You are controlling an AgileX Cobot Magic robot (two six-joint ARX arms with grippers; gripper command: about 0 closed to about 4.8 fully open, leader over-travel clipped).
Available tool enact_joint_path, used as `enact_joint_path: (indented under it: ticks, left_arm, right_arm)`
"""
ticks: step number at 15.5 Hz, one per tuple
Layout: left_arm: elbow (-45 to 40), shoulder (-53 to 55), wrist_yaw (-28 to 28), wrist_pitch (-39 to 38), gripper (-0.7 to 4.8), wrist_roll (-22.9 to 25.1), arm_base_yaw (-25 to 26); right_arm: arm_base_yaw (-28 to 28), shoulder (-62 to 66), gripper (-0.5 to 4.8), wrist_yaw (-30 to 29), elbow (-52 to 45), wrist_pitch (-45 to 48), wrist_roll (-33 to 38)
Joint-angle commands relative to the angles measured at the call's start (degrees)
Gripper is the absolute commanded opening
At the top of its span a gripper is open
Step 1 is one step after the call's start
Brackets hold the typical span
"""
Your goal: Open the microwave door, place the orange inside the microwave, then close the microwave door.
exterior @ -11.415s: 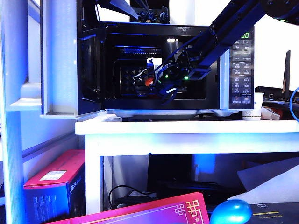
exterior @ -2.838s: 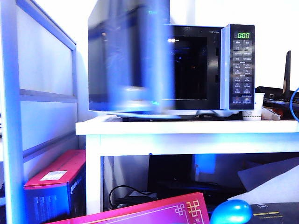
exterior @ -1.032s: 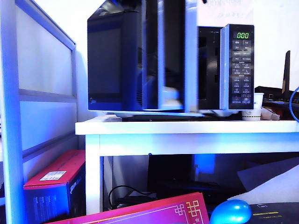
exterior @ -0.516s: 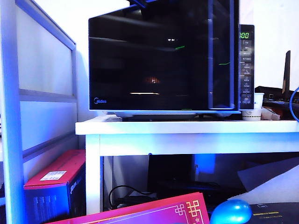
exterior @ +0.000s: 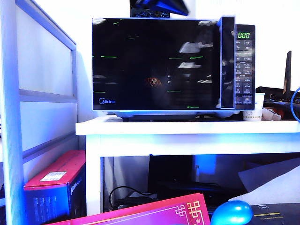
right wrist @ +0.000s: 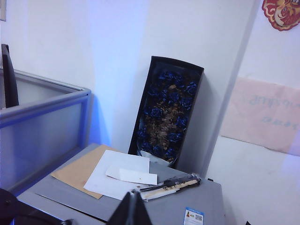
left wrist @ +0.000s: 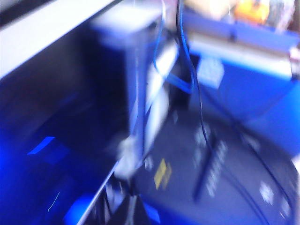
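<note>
Microwave door (exterior: 154, 63) shut, both tools closed and empty.

Exterior view: I see the microwave (exterior: 173, 65) on the white bench (exterior: 187, 127), its glossy door flush against the front, handle strip at 3 o'clock beside the button panel (exterior: 244, 70). A faint reddish glow behind the glass near centre could be the orange (exterior: 153, 82); I cannot be sure. A blue egg (exterior: 232, 213) sits at 5 o'clock.
Left wrist view: heavily blurred; the left tool (left wrist: 133, 211) shows dark tips pressed together, holding nothing.
Right wrist view: the right tool (right wrist: 132, 209) is closed too, empty, over a grey desk (right wrist: 206, 201) with papers (right wrist: 119, 174) and a flower box (right wrist: 168, 110).
</note>
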Motion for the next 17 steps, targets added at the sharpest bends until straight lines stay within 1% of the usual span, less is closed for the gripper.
enact_joint_path:
  ticks: [1, 2, 4, 7, 10, 13, 17]
  left_arm:
    - [0.2, 2.8, -0.1, 9.7, 0.17, 0.0, -1.4]
    - [0.2, 4.0, -1.3, 12.5, 0.17, -0.1, -1.9]
    - [0.2, 6.1, -2.8, 15.2, 0.17, -0.4, -2.4]
    - [0.2, 7.8, -2.8, 17.8, 0.17, -0.4, -2.6]
    - [0.2, 8.3, -3.3, 22.4, 0.17, -0.5, -2.9]
    - [0.2, 9.7, -6.9, 29.4, 0.17, -3.6, -3.1]
    - [0.2, 12.7, -11.5, 34.8, 0.17, -4.5, -4.0]
  right_arm:
    - [0.1, -0.2, 0.07, -0.2, 0.2, 1.0, -0.1]
    - [0.1, -0.2, 0.07, -0.2, 0.2, 1.0, -0.1]
    - [0.1, -0.2, 0.07, -0.2, 0.2, 0.9, -0.2]
    - [0.1, -0.2, 0.08, -0.2, 0.2, 0.9, -0.2]
    - [0.1, -0.2, 0.07, -0.2, 0.2, 1.0, -0.2]
    - [0.1, 0.0, 0.07, -0.2, 0.2, 0.9, -0.2]
    - [0.1, -0.1, 0.07, -0.4, 0.2, 0.9, -0.1]
